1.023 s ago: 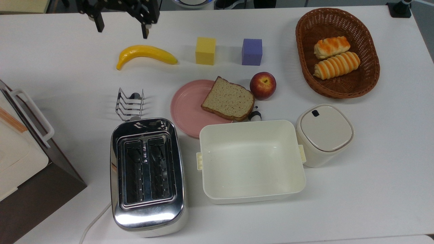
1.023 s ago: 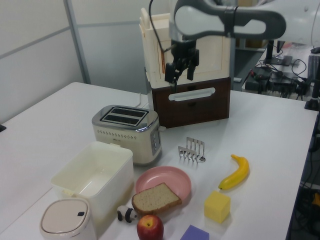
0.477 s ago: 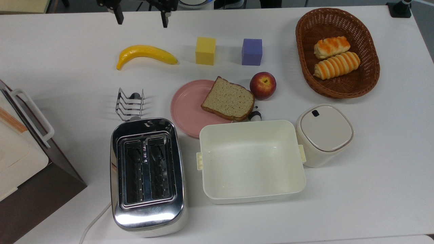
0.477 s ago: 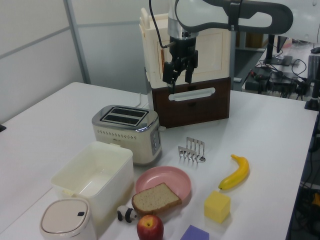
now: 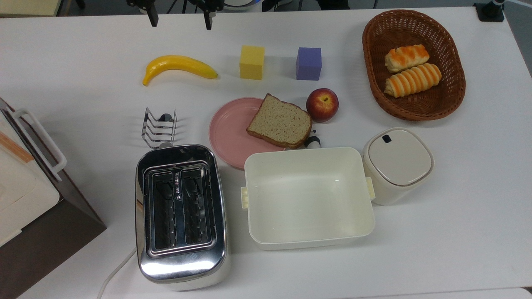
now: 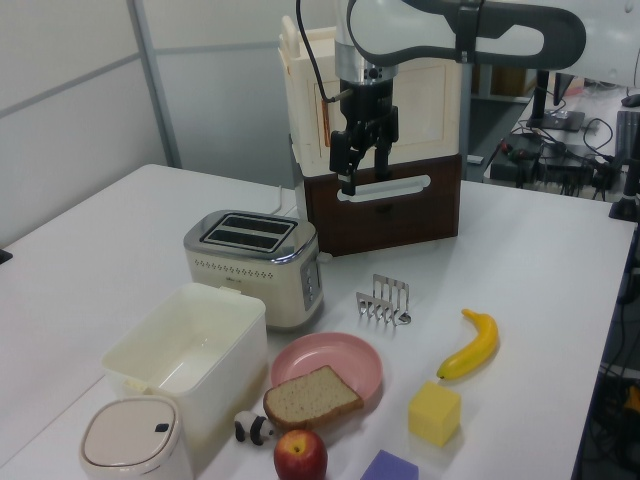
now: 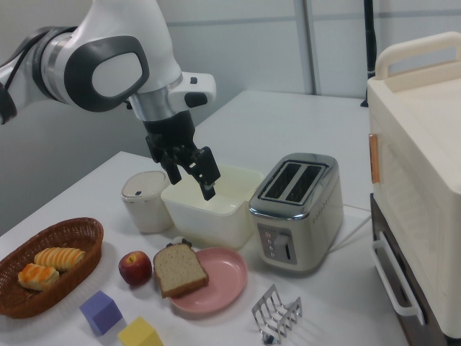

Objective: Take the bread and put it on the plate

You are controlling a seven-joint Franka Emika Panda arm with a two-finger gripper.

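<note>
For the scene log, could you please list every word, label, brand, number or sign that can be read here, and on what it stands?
None can be read.
toaster: its front panel carries small marks, too small to read.
lidded canister: a dark mark on the lid, no text.

The arm reached in from high up, elbow bent, its wrist turned down toward the table. The gripper (image 5: 180, 17) (image 6: 361, 170) (image 7: 194, 176) hung well above the surface, its two dark fingers (image 5: 153, 18) spread wide apart with nothing between them.
</note>
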